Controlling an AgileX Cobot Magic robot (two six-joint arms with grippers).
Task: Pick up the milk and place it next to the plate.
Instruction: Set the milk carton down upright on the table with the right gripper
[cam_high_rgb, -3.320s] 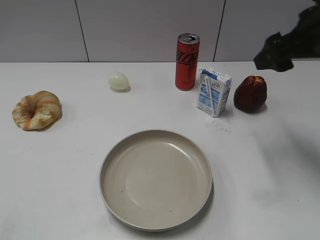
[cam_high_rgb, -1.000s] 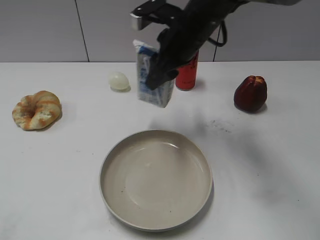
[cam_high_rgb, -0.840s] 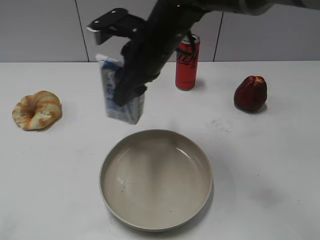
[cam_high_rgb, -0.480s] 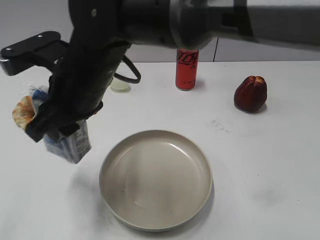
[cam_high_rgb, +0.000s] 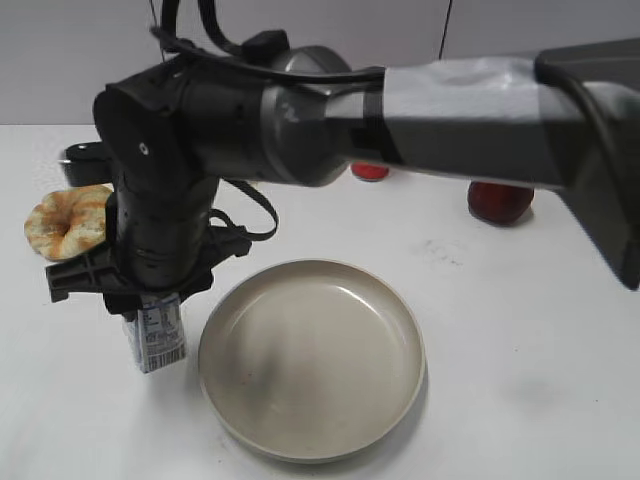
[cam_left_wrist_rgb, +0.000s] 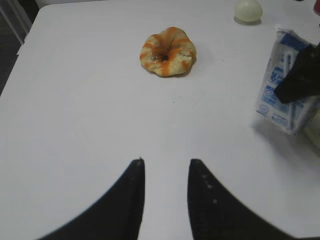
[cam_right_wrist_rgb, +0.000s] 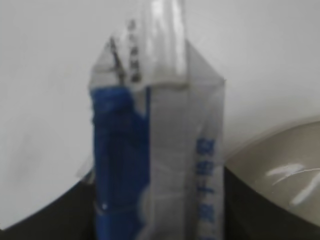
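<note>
The milk (cam_high_rgb: 157, 335) is a small white carton with blue print. It is held a little above the table just left of the plate (cam_high_rgb: 312, 358), a wide beige dish. My right gripper (cam_high_rgb: 150, 300) reaches across from the right and is shut on the carton's top. The right wrist view shows the milk (cam_right_wrist_rgb: 155, 150) filling the space between the jaws, with the plate's rim (cam_right_wrist_rgb: 280, 150) at the right. The left wrist view shows the milk (cam_left_wrist_rgb: 285, 87) at the right edge. My left gripper (cam_left_wrist_rgb: 166, 165) is open and empty over bare table.
A glazed bread ring (cam_high_rgb: 70, 220) lies left of the arm and shows in the left wrist view (cam_left_wrist_rgb: 167, 51). A pale egg (cam_left_wrist_rgb: 248, 10) lies at the back. A dark red fruit (cam_high_rgb: 500, 203) sits at the right; the red can (cam_high_rgb: 370, 172) is mostly hidden behind the arm.
My right gripper carried the milk from the back of the table, left and forward, and is lowering it beside the plate's left rim.
</note>
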